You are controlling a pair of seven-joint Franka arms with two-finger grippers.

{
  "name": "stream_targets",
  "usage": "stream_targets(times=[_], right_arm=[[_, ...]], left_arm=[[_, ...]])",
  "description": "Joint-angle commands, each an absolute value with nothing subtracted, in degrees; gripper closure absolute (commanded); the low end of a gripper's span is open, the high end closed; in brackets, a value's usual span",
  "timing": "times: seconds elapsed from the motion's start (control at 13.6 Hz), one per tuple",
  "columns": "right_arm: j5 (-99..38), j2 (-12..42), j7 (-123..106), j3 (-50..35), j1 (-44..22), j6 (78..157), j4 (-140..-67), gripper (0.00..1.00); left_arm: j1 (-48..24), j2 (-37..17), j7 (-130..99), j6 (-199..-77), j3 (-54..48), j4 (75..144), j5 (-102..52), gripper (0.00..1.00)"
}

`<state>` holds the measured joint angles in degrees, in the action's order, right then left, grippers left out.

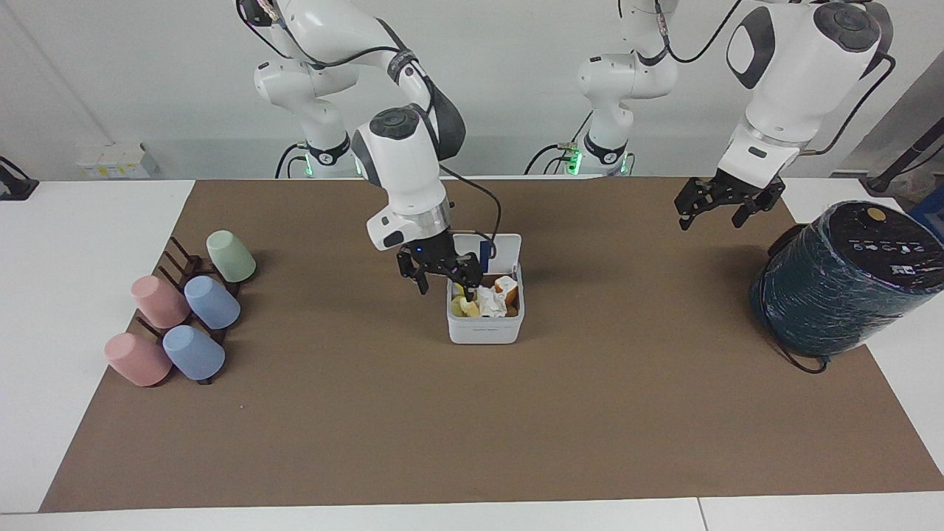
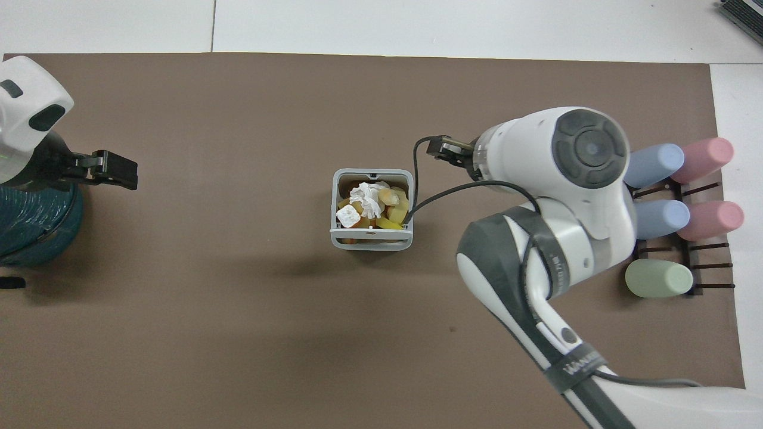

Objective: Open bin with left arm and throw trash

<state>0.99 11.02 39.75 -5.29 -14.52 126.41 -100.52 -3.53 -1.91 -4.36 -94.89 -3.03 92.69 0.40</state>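
Right pincer (image 1: 445, 276) open beside bin (image 1: 484, 330)

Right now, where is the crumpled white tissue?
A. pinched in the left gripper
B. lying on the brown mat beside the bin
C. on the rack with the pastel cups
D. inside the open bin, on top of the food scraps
D. The overhead view shows the crumpled white tissue lying inside the open bin on the food scraps, and neither gripper holds it.

The teal cylinder (image 2: 30, 229) is cut off by the overhead view's edge; 2 blue cups (image 2: 656, 190) are partly hidden under the right arm (image 2: 572, 196).
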Motion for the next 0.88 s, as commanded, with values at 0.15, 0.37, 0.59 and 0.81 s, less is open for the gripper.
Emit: stream_targets(times=[0.15,0.37,0.59,0.81], right_arm=[[1.7,2.4,28.1,-5.8,-5.9,116.0,-102.1,0.00],[1.7,-0.6,21.4,-5.7,-2.4,109.6,-101.0,0.00],[1.7,-2.1,19.3,-5.6,-1.1,103.0,-99.1,0.00],[1.5,-1.6,19.2,-5.6,-1.1,98.4,-96.3,0.00]], left_arm=[[-3.6,0.1,-4.0,-95.5,-2.7,95.1,-0.1,0.00],[-3.6,0.1,-4.0,-95.5,-2.8,95.1,-0.1,0.00],[-3.6,0.1,-4.0,-95.5,-2.7,95.1,-0.1,0.00],[-3.6,0.2,-4.0,-95.5,-2.7,95.1,-0.1,0.00]])
